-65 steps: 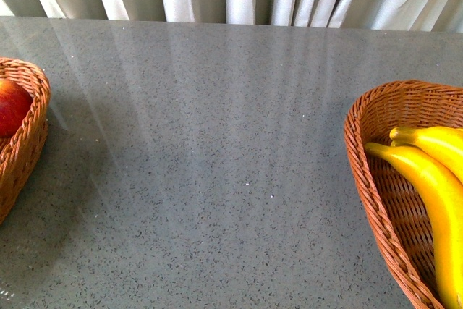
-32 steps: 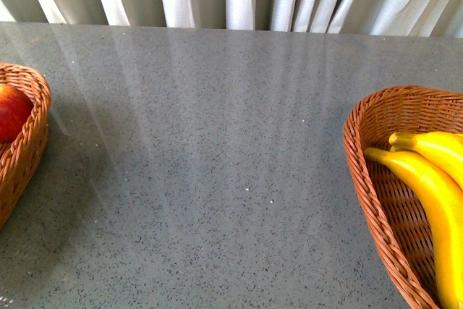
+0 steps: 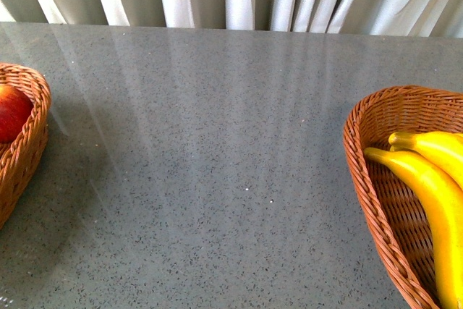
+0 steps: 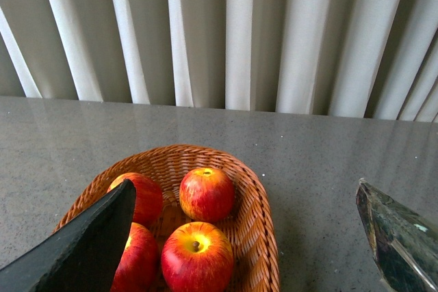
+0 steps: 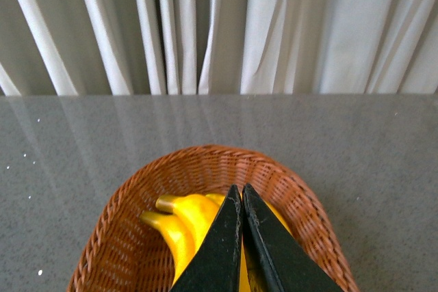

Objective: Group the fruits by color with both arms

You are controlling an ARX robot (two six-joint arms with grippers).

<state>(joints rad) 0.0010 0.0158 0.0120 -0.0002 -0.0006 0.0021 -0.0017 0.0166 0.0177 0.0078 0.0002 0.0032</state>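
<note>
Both grippers hover over baskets: left gripper (image 4: 239,237) spread, right gripper (image 5: 241,200) closed.

Front view over table (image 3: 217,179), wrist views above baskets (image 4: 260,237)

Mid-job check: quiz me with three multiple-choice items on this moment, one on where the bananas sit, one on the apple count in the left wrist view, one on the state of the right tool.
1. Where are the bananas?
A. Loose on the table
B. In the basket on the right
C. In the basket with the apples

2. How many apples show in the left wrist view?
A. Two
B. Four
C. Six

3. How is the right tool?
A. Shut, holding nothing
B. Wide open
C. Shut on a banana

Answers:
1. B: the bananas lie inside the right basket.
2. B: four apples sit in the left basket.
3. A: the right tool has its fingers pressed together above the fruit, with nothing between them.
</note>
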